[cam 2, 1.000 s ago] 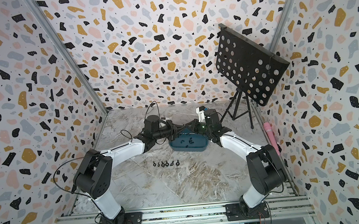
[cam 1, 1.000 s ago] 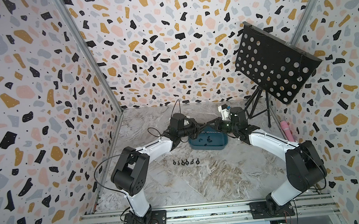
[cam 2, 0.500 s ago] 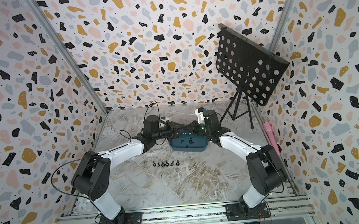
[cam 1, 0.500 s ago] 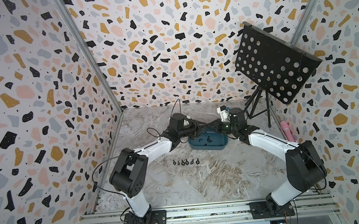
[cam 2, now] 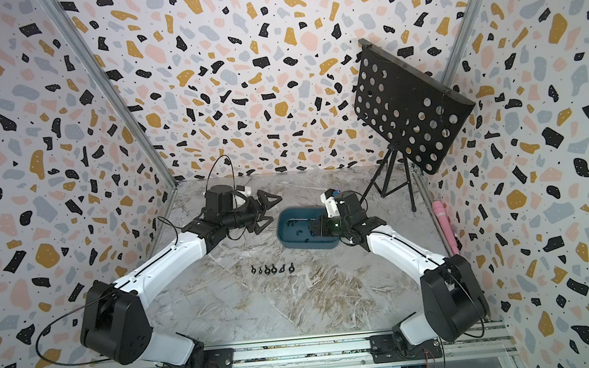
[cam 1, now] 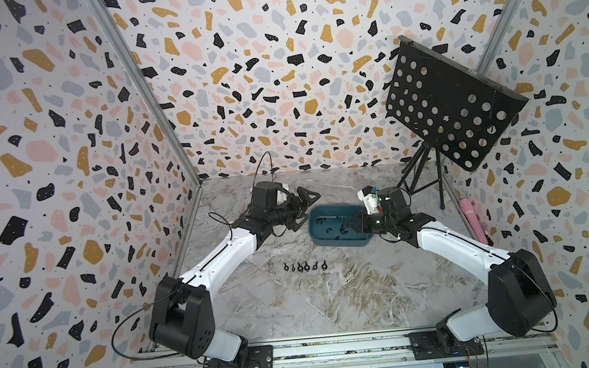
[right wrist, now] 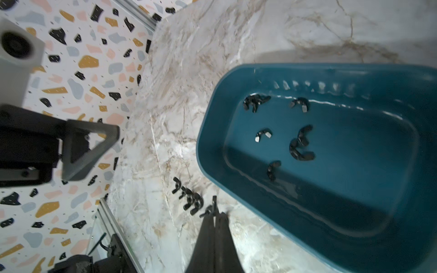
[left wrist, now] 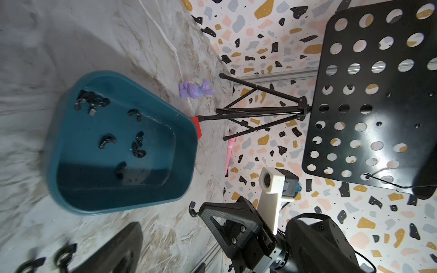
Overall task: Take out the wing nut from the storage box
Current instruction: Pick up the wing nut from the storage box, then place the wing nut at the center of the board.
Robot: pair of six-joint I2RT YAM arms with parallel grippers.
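**A:** What were your two hands doing?

**B:** My left gripper (cam 1: 309,208) stood with its jaws spread wide and nothing between them. It was just beside the left end of the storage box (cam 1: 337,243), not touching it. My right gripper (cam 1: 347,225) was pressed fully closed.

**A:** Closed on anything?

**B:** On a small dark wing nut (left wrist: 192,208), as far as I could see. In the left wrist view one curved wing stuck out past the fingertips.

**A:** Where was that hand?

**B:** In both top views it hung over the right end of the box. How high above the rim, I could not tell.

**A:** And the box itself?

**B:** It sat flat on the marble table (cam 1: 330,297), between my two arms and toward the back wall. Several more wing nuts (right wrist: 301,151) lay scattered on its floor, a few of them touching each other.

**A:** Anything outside it?

**B:** A row of wing nuts (cam 1: 305,266) lay on the table in front of the box, apart from it. A small red block (left wrist: 197,128) sat just beside the box, with a purple toy figure (left wrist: 195,88) near it. A black perforated music stand (cam 1: 452,107) stood at the back right.
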